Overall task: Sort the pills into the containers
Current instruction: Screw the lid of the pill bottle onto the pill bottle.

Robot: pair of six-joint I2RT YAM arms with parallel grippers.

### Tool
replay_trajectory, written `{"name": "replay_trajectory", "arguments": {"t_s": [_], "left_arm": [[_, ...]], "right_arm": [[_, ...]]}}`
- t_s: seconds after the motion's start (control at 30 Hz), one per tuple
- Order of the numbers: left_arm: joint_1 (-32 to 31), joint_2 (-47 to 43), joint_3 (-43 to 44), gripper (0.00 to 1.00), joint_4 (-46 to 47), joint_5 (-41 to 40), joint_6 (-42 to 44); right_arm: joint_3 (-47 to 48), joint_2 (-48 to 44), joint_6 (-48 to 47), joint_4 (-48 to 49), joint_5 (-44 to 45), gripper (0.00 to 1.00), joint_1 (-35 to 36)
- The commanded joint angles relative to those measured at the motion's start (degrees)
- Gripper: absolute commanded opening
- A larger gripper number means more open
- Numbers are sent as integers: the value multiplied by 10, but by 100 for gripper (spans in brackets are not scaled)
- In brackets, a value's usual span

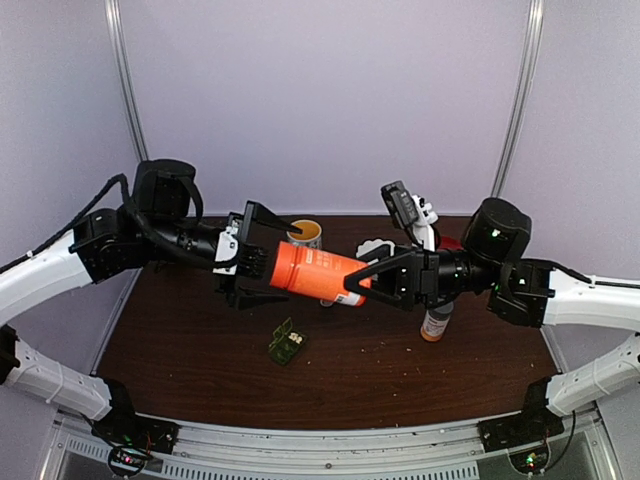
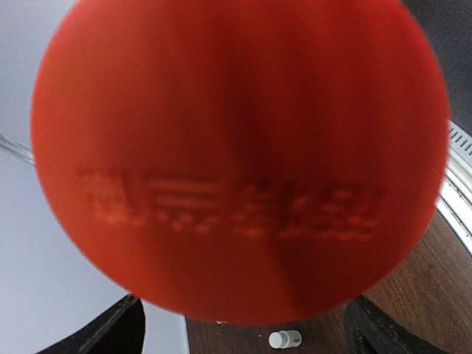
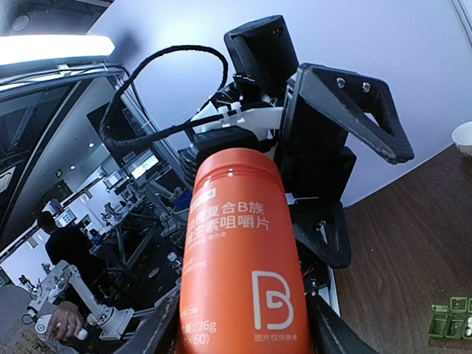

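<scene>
The small dark green rectangular plastic pill box [image 1: 287,343] lies on the dark wood-grain desk [image 1: 180,340], near its middle and below the two arms. Its hinged lid is open, and the right wrist view shows a row of little square compartments. I count one such box.

Above it, clear of the desk, one large orange plastic bottle [image 1: 315,272] hangs on its side between the arms. It is a smooth, glossy cylinder with white printing. The right gripper [image 1: 352,280] has its jaws clenched around the bottle's base end. The left gripper [image 1: 285,262] sits at the cap end with its jaws released, spread wide above and below the round orange cap and not touching it.

Behind the bottle stands one round white cup [image 1: 305,233] with a yellowish inside. One slim bottle [image 1: 436,324] with an orange base stands upright under the right arm. Pale crumbs dot the desk.
</scene>
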Motion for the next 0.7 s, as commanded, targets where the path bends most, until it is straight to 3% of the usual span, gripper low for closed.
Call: {"name": "replay_trajectory", "arguments": {"t_s": [0.0,0.27,0.53,0.67], "left_arm": [[3,-50,-50,98,129,-61,-159],[5,-113,-107,98,208,-115,-451],[10,-53,-45,98,193,-45,-793],[15,-37,-46,98,236,28,-901]], "right_arm": [[0,-39,-78,-70,2,0,-12],[-10,-112,-239,-164,86,0,-16],[-38,-147,-450,-176,238,0,-5],[-37,-147,-515,-171,278,0,16]]}}
